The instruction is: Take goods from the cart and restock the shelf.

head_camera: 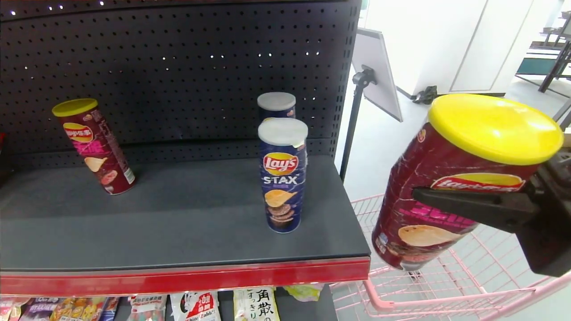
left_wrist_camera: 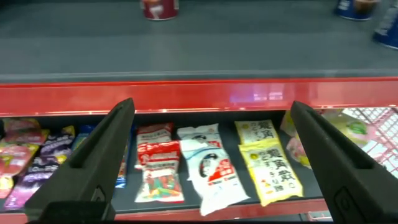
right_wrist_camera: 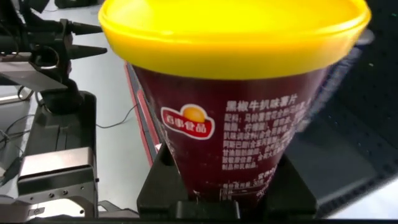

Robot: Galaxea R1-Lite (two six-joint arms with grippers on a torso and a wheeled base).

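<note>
Our right gripper (head_camera: 464, 196) clasps a maroon chip can (head_camera: 424, 236).
Probably light, slick, crushable: we grip the upper wall gently.

**A:** Where does the light come from in the head view?
**B:** Mostly from the open room on the right. The floor (head_camera: 383, 142) there is washed nearly white. The pegboard back panel (head_camera: 178, 67) is dark, with bright pinpricks through its holes.
**A:** Shadows?
**B:** Soft ones. The shelf (head_camera: 178, 223) is evenly lit, and the blue chip can (head_camera: 282, 178) throws barely a smudge at its foot.
**A:** Glare?
**B:** A pale patch on the red shelf edge (left_wrist_camera: 249, 96) in the left wrist view, and a sheen on the yellow lid (right_wrist_camera: 236, 25).
**A:** Focus?
**B:** The fingers (left_wrist_camera: 93, 162) of the left claw (left_wrist_camera: 211, 104) are blurred black wedges. The snack packets (left_wrist_camera: 205, 168) below sit in shade. The maroon chip can (head_camera: 428, 200) looms large and bulging close to the head camera.
</note>
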